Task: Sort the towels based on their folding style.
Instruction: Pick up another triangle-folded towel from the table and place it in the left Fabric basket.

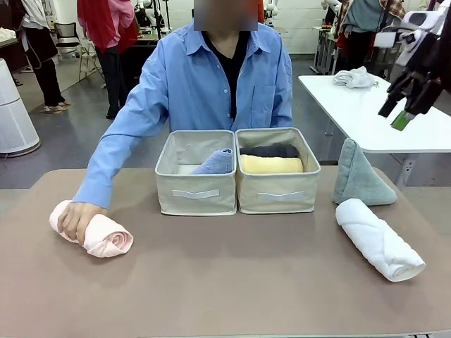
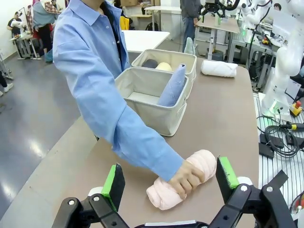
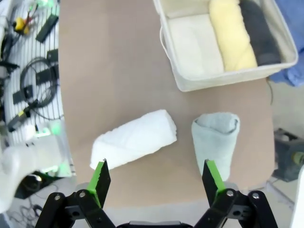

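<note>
Both left tool (image 2: 170, 176) and right tool (image 3: 156, 175) wide open, white roll (image 1: 379, 239) flat, long axis slanting near-right, grey-green cone (image 1: 359, 176) upright

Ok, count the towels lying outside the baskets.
3: the pink roll under the person's hand, left; the white roll, right; the grey-green cone upright beside the right basket.

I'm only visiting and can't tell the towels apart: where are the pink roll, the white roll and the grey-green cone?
pink roll (image 1: 109, 239), front view, its uncovered right end.
white roll (image 1: 377, 238), front view, the middle of its length.
grey-green cone (image 1: 359, 179), front view, middle of its front face.
</note>
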Action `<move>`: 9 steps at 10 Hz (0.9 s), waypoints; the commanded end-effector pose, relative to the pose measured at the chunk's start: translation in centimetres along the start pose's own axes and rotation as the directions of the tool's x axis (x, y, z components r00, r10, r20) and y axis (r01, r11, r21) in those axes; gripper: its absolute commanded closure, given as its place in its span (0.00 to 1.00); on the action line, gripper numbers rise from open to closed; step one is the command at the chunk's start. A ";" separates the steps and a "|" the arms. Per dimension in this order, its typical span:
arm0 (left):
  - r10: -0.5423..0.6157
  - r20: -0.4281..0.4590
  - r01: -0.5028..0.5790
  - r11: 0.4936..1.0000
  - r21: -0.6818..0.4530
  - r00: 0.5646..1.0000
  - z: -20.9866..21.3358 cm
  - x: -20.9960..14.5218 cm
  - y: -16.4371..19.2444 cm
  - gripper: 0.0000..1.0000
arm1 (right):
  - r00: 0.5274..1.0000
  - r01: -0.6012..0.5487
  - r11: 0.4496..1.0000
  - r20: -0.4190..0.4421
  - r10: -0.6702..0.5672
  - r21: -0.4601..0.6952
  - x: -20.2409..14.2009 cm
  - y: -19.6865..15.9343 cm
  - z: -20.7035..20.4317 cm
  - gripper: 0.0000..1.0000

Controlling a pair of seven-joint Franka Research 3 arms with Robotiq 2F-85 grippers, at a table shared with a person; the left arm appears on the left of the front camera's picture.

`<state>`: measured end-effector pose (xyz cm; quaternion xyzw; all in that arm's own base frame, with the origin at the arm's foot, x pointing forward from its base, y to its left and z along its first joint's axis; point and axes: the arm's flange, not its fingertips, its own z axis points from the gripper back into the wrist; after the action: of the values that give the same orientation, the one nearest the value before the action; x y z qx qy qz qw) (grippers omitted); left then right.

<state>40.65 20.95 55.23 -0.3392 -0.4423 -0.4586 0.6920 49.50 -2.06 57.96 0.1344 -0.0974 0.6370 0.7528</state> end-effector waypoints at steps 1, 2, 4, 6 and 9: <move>-0.003 0.006 0.002 1.000 0.002 1.000 0.2 0.0 -0.1 0.00 | 0.998 -0.047 0.999 -0.041 0.046 -0.021 -0.3 -0.9 -2.1 0.00; -0.003 0.006 0.002 1.000 0.002 1.000 0.2 0.0 -0.1 0.00 | 0.999 -0.025 1.000 -0.027 0.025 0.011 -0.4 -0.8 -2.3 0.00; -0.003 0.006 0.002 1.000 0.002 1.000 0.2 0.0 -0.1 0.00 | 0.999 -0.027 1.000 -0.023 0.027 0.001 0.5 -0.6 -1.3 0.00; -0.003 0.006 0.002 1.000 0.002 1.000 0.2 0.0 -0.1 0.00 | 0.999 -0.027 1.000 -0.023 0.027 0.001 0.5 -0.6 -1.3 0.00; -0.003 0.006 0.002 1.000 0.002 1.000 0.2 0.0 -0.1 0.00 | 0.998 -0.051 0.998 -0.042 0.049 -0.045 1.9 -1.2 -2.2 0.00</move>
<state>40.61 21.04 55.23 -0.3387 -0.4426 -0.4579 0.6926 50.47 -0.85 56.78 0.1198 -0.0948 0.6515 0.7431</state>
